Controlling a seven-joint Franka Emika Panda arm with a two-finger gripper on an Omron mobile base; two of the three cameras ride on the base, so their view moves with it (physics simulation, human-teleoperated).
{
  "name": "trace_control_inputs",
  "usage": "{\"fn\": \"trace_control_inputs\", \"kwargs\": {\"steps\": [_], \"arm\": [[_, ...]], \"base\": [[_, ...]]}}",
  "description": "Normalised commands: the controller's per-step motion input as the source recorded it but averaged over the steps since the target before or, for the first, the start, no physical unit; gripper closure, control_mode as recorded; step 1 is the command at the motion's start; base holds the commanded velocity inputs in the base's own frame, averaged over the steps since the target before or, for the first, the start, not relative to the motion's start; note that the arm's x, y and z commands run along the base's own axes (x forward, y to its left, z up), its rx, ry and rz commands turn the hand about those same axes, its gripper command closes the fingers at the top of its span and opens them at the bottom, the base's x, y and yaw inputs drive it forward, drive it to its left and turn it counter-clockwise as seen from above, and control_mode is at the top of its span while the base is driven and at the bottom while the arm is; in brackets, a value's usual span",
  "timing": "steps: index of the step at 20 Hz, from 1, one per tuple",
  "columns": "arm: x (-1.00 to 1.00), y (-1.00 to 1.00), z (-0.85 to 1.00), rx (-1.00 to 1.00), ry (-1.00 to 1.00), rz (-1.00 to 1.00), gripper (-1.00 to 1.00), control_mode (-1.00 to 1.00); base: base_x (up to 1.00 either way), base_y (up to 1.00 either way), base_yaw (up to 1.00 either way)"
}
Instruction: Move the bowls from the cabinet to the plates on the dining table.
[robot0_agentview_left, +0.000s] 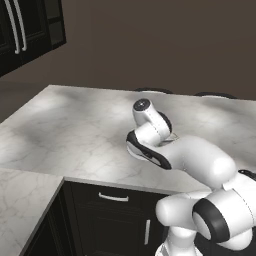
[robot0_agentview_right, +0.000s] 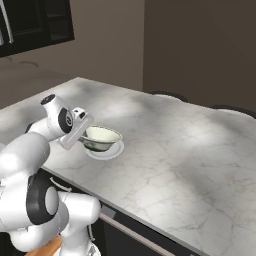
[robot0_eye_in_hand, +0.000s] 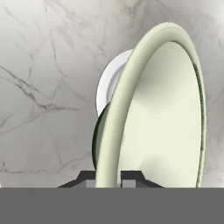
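Note:
A cream-white bowl (robot0_agentview_right: 102, 137) with a dark green band low on its side sits over a white plate (robot0_agentview_right: 111, 153) on the marble dining table (robot0_agentview_right: 190, 150). I cannot tell whether bowl and plate touch. My gripper (robot0_agentview_right: 85, 131) is shut on the bowl's near rim. In the hand view the bowl (robot0_eye_in_hand: 162, 109) looms large, its rim between my fingertips (robot0_eye_in_hand: 89, 177), my gripper (robot0_eye_in_hand: 109, 177) at the bottom. The plate (robot0_eye_in_hand: 110, 81) peeks out behind it. The dark cabinet (robot0_agentview_left: 25, 30) with silver bar handles hangs at the upper left. In the left base view my arm hides the bowl.
Two dark chair backs (robot0_agentview_right: 167, 95) (robot0_agentview_right: 235, 110) stand along the table's far edge. Dark drawers with silver handles (robot0_agentview_left: 112, 197) run under the near edge. A second marble counter (robot0_agentview_left: 25, 200) adjoins at the lower left. Broad bare marble (robot0_agentview_left: 75, 135) lies to either side of the plate.

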Motion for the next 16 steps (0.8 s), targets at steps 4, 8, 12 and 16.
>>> {"fn": "trace_control_inputs", "kwargs": {"steps": [4,8,12,16], "arm": [[0.22,0.01,-0.20,0.00,0.00,-0.03,1.00,-1.00],[0.22,0.03,-0.19,0.00,0.00,-0.03,1.00,-1.00],[0.20,0.04,-0.21,0.00,0.00,-0.02,1.00,-1.00],[0.18,0.04,-0.22,0.00,0.00,-0.02,1.00,-1.00]], "base": [[0.00,0.00,0.00],[0.00,0.00,0.00],[0.00,0.00,0.00],[0.00,0.00,0.00]]}}
